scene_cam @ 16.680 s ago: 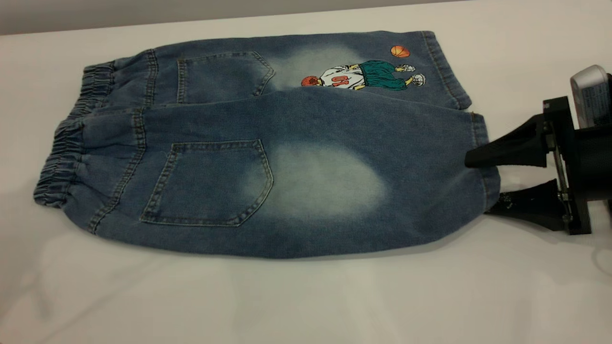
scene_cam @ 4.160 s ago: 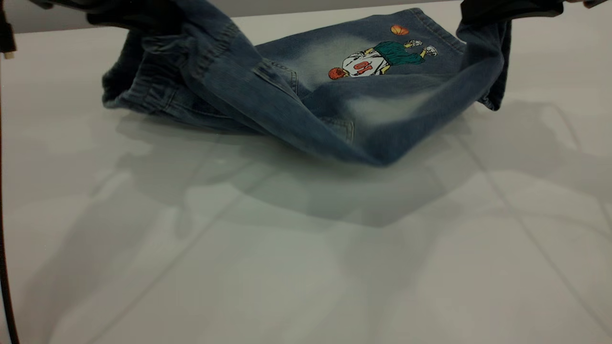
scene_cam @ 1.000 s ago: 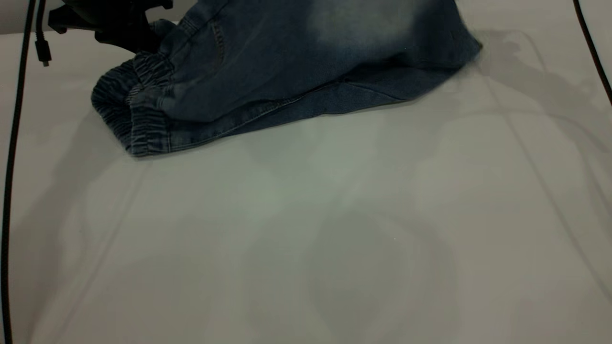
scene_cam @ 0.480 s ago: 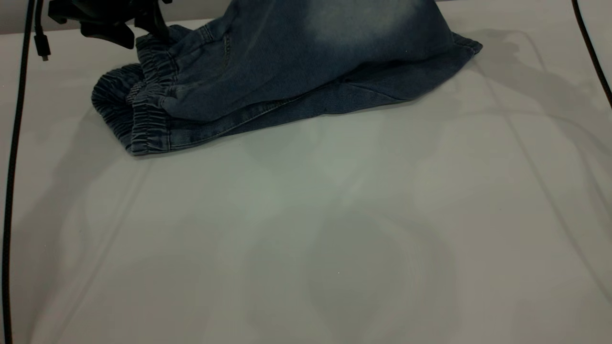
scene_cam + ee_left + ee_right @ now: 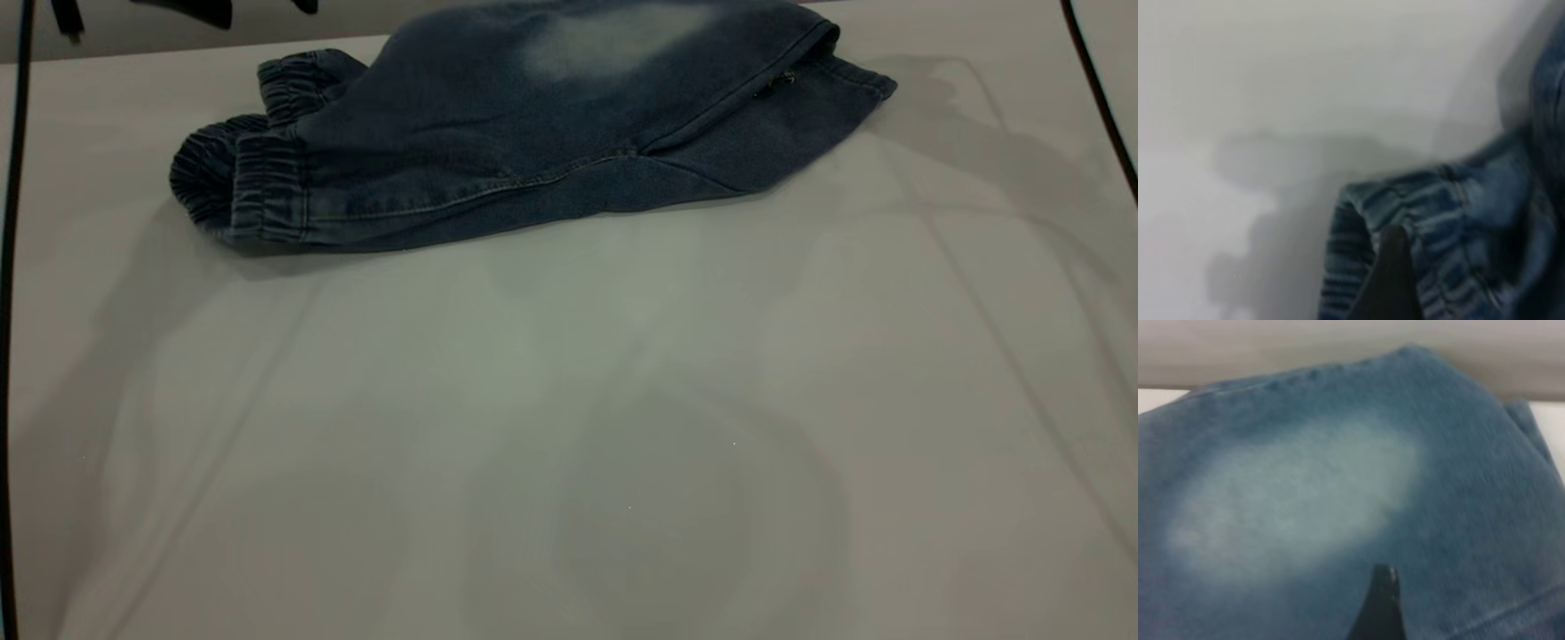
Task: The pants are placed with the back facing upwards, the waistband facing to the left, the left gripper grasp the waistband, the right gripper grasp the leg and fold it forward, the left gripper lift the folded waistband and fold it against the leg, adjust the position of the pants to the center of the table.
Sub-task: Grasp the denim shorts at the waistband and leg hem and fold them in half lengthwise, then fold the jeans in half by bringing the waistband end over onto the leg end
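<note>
Pale grey-white desk (image 5: 569, 427) spans the whole exterior view; the near half and both sides lie bare, giving wide open room toward the camera. Pants (image 5: 533, 133) lie folded lengthwise at the far edge, well off centre. Top layer is the leg (image 5: 613, 44) with its pale faded patch facing up; the hem end points right, almost to the far right corner. Elastic waistband (image 5: 240, 178) bunches at the left end, resting on the desk.

Left gripper (image 5: 213, 9): only two dark tips show at the top edge, above and clear of the waistband; cannot tell how far open. Left wrist view shows one dark finger (image 5: 1388, 280) over the waistband ruffles. Right wrist view shows one finger (image 5: 1381, 600) over the faded patch; opening cannot be told.

Black cables hang at both edges.
</note>
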Motion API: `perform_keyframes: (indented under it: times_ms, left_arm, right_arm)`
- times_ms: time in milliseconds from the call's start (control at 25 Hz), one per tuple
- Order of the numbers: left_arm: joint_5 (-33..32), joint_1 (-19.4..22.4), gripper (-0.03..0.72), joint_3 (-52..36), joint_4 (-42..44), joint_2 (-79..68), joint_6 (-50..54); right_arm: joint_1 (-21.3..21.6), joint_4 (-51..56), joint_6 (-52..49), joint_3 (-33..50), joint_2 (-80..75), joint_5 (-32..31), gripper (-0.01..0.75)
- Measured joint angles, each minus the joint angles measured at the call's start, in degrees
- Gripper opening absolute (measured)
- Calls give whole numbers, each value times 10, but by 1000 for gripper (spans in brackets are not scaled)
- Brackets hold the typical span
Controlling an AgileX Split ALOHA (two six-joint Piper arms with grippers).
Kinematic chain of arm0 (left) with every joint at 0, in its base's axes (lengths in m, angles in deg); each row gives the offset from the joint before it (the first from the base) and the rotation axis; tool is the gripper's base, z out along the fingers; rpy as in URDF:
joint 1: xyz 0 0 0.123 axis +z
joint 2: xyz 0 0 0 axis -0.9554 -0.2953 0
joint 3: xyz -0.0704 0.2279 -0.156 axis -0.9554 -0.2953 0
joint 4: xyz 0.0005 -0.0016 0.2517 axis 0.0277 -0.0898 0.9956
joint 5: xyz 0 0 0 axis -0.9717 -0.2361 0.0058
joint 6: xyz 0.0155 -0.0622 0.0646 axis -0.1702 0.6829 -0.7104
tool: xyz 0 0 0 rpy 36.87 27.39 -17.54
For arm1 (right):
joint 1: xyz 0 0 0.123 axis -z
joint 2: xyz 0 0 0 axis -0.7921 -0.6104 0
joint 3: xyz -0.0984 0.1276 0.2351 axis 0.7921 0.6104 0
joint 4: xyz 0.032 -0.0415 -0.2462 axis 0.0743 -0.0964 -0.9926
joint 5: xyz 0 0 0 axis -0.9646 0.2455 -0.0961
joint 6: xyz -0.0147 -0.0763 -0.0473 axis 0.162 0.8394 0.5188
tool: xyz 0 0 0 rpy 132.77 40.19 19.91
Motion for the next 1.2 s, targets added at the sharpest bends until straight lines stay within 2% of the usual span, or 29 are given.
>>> perform_keyframes:
  times_ms: [280,480,600,840,960,1200]
  left_arm:
    - [-147,0,580,48,5,33,-2]
    - [-240,0,580,48,53,34,3]
    - [-271,0,580,48,64,34,14]
    - [-265,3,580,38,122,32,64]
    - [-253,24,580,22,153,28,90]
    - [-187,47,580,1,118,21,84]
  right_arm:
    - [0,-49,-38,0,64,-78,569]
    - [-1,-141,-128,0,83,-128,569]
    - [-11,-202,-177,0,82,-151,569]
    - [-37,-249,-199,0,82,-148,569]
    - [-42,-248,-213,0,79,-149,569]
    - [-41,-281,-246,0,64,-147,569]
